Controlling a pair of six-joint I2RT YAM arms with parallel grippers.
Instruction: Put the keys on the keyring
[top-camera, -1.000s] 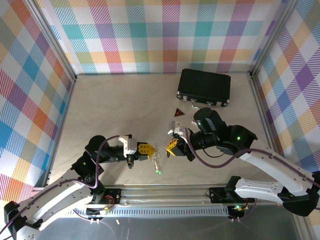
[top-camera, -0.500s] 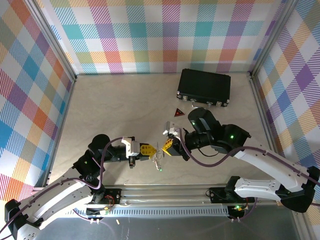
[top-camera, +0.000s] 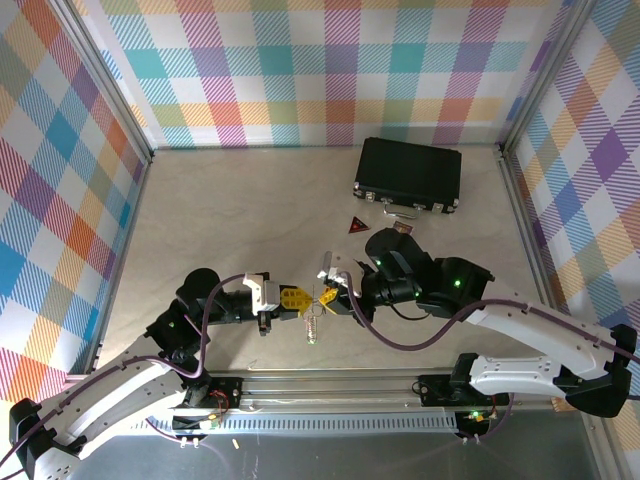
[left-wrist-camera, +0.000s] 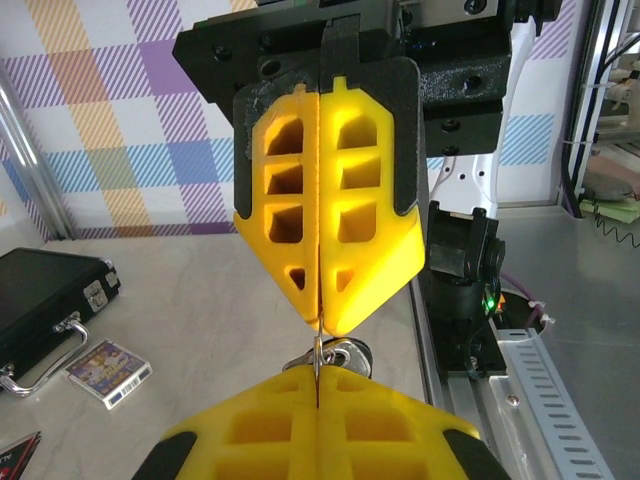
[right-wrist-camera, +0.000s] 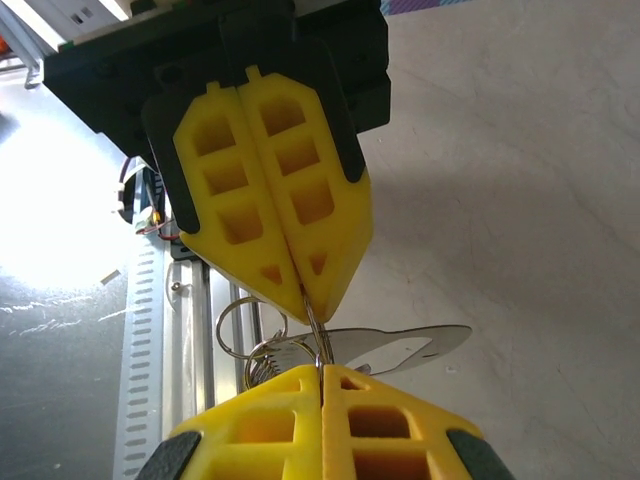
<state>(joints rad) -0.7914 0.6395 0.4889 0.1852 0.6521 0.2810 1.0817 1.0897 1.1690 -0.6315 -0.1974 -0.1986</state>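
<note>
We are pinching one thin silvery wire keyring (right-wrist-camera: 318, 335) between left yellow-fingered gripper (top-camera: 303, 299) and right yellow-fingered gripper (top-camera: 328, 297), fingers clamped tight on it. One flat silvery key (right-wrist-camera: 400, 350) is hanging alongside.

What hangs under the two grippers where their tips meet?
A wire keyring, pinched by the left gripper and right gripper, with a silver key blade and a small loop beside it. The fingers cover the pinched wire and where the blade joins it.
</note>
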